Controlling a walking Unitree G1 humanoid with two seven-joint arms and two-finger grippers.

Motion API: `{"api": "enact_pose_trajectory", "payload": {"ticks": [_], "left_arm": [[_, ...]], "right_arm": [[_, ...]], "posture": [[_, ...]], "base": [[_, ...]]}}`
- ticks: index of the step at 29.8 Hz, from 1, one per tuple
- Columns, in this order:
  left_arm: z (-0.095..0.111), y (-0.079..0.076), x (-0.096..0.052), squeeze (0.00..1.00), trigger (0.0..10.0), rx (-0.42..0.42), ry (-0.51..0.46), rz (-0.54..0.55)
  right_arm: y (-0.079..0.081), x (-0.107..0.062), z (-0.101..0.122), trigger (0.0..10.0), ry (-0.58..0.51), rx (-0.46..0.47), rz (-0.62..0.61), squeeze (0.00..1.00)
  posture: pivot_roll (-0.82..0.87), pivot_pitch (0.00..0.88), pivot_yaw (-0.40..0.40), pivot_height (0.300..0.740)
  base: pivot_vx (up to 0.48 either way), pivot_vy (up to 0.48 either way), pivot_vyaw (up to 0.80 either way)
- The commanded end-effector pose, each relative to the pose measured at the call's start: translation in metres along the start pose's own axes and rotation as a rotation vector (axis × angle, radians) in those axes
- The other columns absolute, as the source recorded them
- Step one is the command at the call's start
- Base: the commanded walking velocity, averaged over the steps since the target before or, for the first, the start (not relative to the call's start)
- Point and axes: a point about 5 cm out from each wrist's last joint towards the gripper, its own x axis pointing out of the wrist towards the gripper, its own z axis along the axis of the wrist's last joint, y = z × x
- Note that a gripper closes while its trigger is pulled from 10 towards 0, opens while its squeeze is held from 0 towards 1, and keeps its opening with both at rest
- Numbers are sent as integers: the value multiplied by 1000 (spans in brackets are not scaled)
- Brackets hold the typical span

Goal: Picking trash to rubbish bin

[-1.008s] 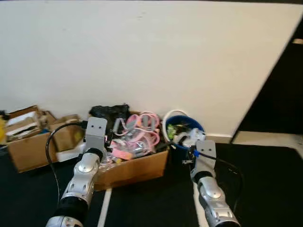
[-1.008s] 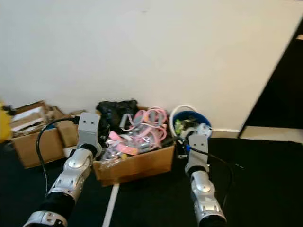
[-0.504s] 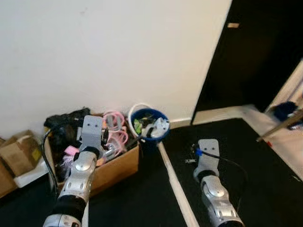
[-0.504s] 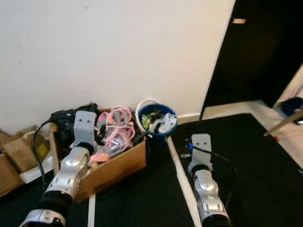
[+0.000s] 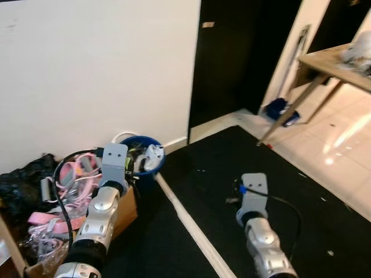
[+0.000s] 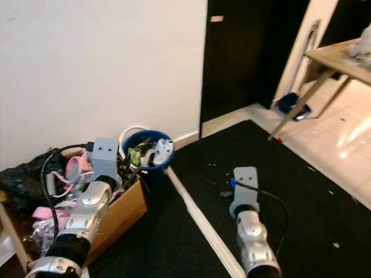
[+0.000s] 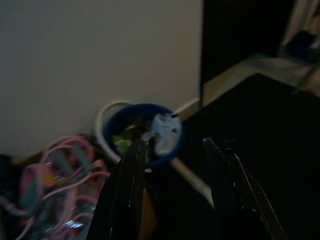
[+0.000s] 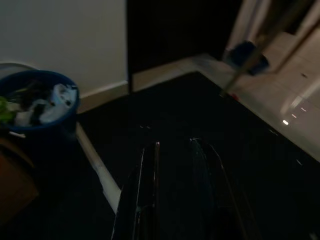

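A blue rubbish bin (image 5: 142, 161) stands against the white wall, heaped with white and green trash (image 6: 152, 153). My left gripper (image 7: 172, 144) is held out towards the bin (image 7: 145, 132) and short of it, open, with nothing between its fingers. My right gripper (image 8: 174, 142) hovers over the black mat (image 5: 232, 168) to the right of the bin (image 8: 37, 102). A narrow gap shows between its dark fingers, and they hold nothing. A few small scraps (image 6: 225, 194) lie on the mat just ahead of the right wrist.
A cardboard box (image 5: 126, 211) of pink cables (image 5: 69, 174) sits left of the bin, with a black bag (image 5: 17, 182) beyond. A white strip (image 5: 185, 223) crosses the mat. A dark doorway (image 5: 243, 58), a wooden table (image 5: 333, 58), a blue object (image 5: 277, 109) and shiny tiles (image 5: 342, 145) lie to the right.
The whole view has swung to the right: box and bin slid to the left edge, and the doorway, table and tiled floor came into view. Both arms keep their place in the picture.
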Motion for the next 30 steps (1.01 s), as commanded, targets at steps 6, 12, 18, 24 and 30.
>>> {"api": "enact_pose_trajectory", "payload": {"ticks": [6,12,18,24,30], "left_arm": [[-5,1,-1,0,10000,4,20,3],[-4,1,0,0,10000,3,18,-1],[-4,0,0,0,10000,2,17,-2],[-5,-1,0,0,10000,1,19,-4],[-6,-1,0,0,10000,0,21,-4]], "right_arm": [[4,-2,-5,10000,24,11,8,0],[4,-2,-4,10000,24,10,6,0],[4,-3,-5,10000,24,9,5,0],[3,-3,-5,10000,26,7,7,0],[3,-3,-5,10000,26,5,9,0]], "posture": [[-13,51,39,740],[-14,51,41,740],[-15,50,42,740],[-13,51,39,740],[-13,52,39,740]], "base": [[0,0,-800],[0,0,-800],[0,0,-800],[0,0,-800],[0,0,-800]]}}
